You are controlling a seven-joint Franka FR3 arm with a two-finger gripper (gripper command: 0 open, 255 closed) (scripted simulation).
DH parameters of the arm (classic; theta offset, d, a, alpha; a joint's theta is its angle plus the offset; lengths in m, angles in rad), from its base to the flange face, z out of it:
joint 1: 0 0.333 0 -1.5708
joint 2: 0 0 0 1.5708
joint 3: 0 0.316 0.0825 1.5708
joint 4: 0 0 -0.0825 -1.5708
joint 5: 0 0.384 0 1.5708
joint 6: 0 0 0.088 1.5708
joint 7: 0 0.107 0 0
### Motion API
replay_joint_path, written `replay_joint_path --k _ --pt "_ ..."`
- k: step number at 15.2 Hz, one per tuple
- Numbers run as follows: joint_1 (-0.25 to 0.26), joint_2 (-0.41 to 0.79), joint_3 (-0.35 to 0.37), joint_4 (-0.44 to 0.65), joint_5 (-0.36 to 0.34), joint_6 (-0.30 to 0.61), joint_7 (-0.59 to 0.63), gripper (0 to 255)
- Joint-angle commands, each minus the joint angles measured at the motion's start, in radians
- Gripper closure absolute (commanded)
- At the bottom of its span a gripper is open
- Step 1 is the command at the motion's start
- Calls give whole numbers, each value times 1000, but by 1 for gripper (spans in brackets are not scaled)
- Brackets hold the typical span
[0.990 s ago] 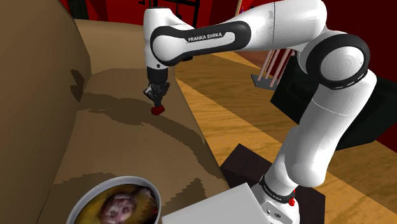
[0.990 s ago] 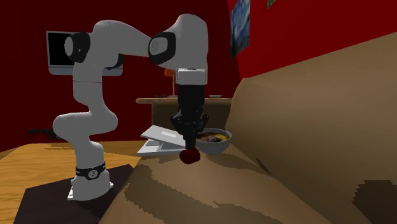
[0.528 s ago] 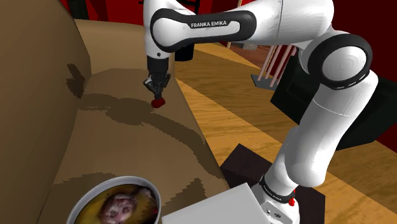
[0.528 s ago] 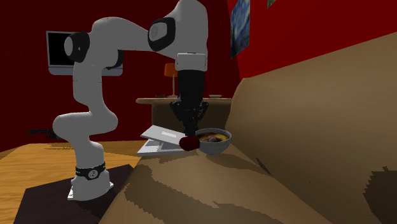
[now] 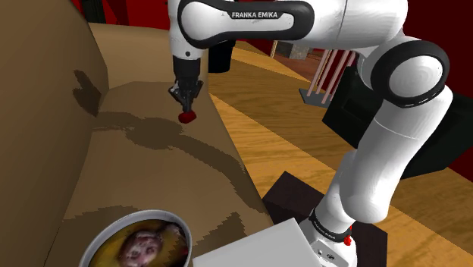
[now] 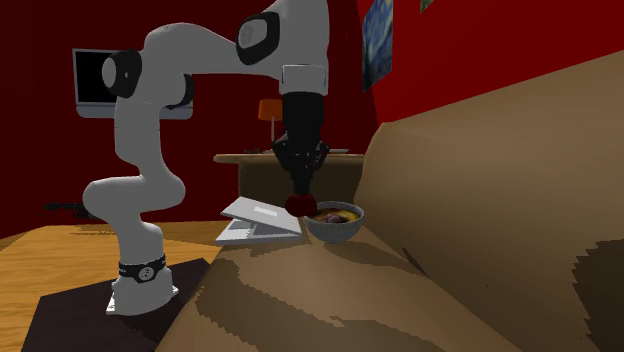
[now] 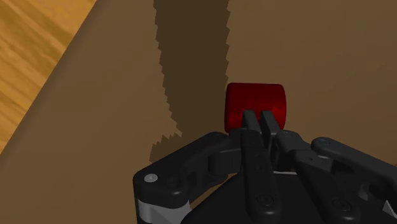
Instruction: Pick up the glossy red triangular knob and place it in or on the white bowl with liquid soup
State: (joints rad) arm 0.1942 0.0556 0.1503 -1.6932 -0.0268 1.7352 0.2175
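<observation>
Brown sofa cushion [image 5: 151, 171] lies below the end effector [image 5: 186, 108], clamped on the red knob [image 5: 187, 117], now lifted higher, seemingly clear. Next, I judge, a carry toward the bowl [image 5: 144, 217], seven o'clock in the shoulder view.

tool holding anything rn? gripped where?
Yes. The tool is shut on the red knob, pinching the edge facing the tool; the knob hangs off the fingertips.

The gripper [image 5: 186, 108] has climbed higher above the brown seat [image 5: 151, 174], the red knob [image 5: 187, 117] clamped in it. Its shadow [image 5: 83, 87] has shifted.
</observation>
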Motion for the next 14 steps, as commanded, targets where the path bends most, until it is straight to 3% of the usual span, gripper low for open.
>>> replay_joint_path --k 1,14 --pt "20 -29 18 -32 4 2 37 255" --pt "165 -100 168 -110 28 8 328 255"
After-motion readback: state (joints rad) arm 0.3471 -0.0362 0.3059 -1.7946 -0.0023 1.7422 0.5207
